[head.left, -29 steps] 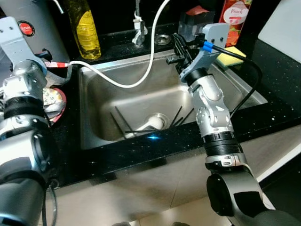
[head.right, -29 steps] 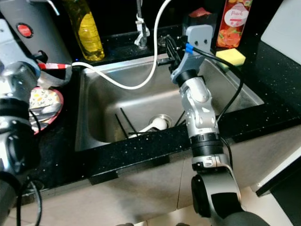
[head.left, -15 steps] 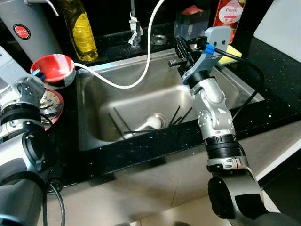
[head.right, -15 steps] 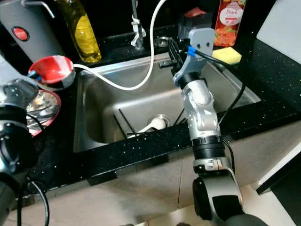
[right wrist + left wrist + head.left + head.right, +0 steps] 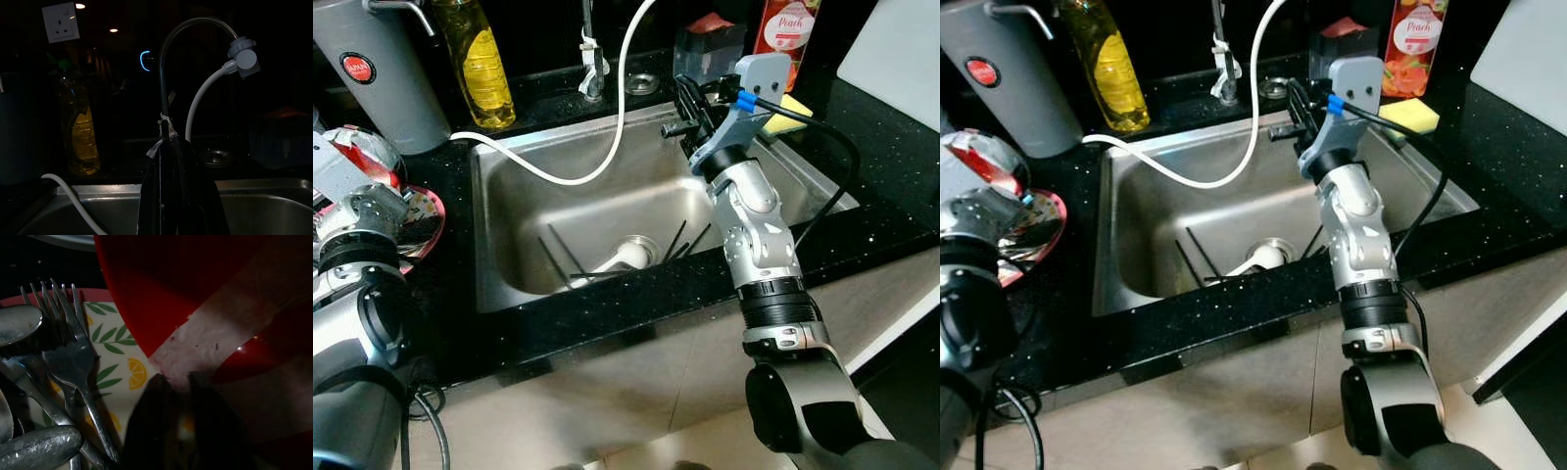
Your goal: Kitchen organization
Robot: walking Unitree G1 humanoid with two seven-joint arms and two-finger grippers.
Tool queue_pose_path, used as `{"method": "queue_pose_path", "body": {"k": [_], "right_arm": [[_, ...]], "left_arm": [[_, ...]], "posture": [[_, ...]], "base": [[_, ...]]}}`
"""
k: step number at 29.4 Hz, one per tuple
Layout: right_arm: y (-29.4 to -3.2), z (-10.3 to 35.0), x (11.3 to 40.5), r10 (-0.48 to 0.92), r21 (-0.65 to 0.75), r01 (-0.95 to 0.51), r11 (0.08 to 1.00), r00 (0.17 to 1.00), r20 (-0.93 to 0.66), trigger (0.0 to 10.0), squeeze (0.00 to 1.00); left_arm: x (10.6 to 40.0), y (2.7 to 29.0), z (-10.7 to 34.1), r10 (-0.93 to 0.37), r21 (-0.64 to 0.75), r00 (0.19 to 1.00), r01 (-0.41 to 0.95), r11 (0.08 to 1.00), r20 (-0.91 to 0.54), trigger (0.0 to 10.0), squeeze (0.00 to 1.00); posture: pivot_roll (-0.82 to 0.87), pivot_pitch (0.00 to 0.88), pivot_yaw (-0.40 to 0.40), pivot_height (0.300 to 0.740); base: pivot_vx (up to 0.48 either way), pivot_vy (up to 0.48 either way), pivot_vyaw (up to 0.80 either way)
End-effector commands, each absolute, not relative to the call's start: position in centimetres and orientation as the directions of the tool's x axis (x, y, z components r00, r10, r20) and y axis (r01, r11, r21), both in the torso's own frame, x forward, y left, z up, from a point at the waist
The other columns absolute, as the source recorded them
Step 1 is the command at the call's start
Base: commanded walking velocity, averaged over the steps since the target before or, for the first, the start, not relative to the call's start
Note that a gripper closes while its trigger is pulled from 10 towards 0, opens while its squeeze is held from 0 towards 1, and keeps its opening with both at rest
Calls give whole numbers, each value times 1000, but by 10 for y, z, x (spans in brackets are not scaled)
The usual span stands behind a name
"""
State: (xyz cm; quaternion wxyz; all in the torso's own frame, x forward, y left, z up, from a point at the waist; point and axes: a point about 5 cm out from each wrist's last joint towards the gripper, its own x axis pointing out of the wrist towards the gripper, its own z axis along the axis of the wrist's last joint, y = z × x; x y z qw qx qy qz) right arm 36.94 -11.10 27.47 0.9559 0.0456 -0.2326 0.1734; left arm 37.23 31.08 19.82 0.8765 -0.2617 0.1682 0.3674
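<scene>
Left claw (image 5: 178,382) clamped on glossy red round bowl (image 5: 205,298) | bowel held over leaf-patterned plate (image 5: 117,367) of steel forks (image 5: 73,357) on black worktop (image 5: 460,323), at our 9 o'clock | right claw (image 5: 168,147) closed empty above steel sink (image 5: 597,215), 1 o'clock | we judge left arm nearer.

2 silver jointed arms, black bands; right claw (image 5: 688,101) black, blue-tagged black cable.
</scene>
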Motion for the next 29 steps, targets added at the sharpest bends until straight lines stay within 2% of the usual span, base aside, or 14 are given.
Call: {"method": "queue_pose_path", "body": {"k": [1,5,9,10,11,12,18,19,27,29], "right_arm": [[-109,279,368,322,0,-364,931,822,470,10000,0],[-110,280,368,319,-4,-360,933,821,474,10000,0],[-112,280,368,317,-7,-357,934,822,474,10000,0],[-112,280,368,317,-7,-357,934,822,474,10000,0],[-112,280,368,317,-7,-357,934,822,473,10000,0],[-111,280,368,319,-9,-358,934,821,473,10000,0],[-109,282,369,328,-14,-365,931,818,473,10000,0],[-109,283,370,329,-14,-366,930,817,473,10000,0],[-110,283,370,328,-15,-364,931,817,474,10000,0],[-111,282,369,325,-15,-361,932,820,472,10000,0]], "left_arm": [[370,315,192,562,-327,661,-742,585,-498,0,0],[373,314,203,582,-323,687,-723,611,-436,0,0],[381,307,229,601,-247,758,-652,717,-254,196,0],[381,307,229,601,-247,758,-652,717,-254,196,0],[381,307,235,613,-213,761,-648,731,-214,2941,0],[380,308,243,630,-154,761,-649,745,-155,10000,0],[379,314,255,643,-139,762,-647,750,-82,10000,0],[379,316,257,645,-144,760,-649,747,-76,10000,1000],[377,318,259,666,-154,742,-668,728,-76,10000,1000],[369,325,266,736,-185,675,-729,659,-41,10000,1000]], "posture": [[0,0,122,740],[-7,0,123,740],[-11,0,123,740],[-11,0,123,740],[-13,0,119,740],[-12,0,118,740],[-9,0,109,740],[-8,0,106,740],[-14,0,108,740],[-16,0,107,740]], "base": [[0,0,0],[0,0,0],[0,0,0],[0,0,0],[0,0,0],[0,0,0],[0,0,0],[0,0,0],[0,0,0],[0,0,0]]}}
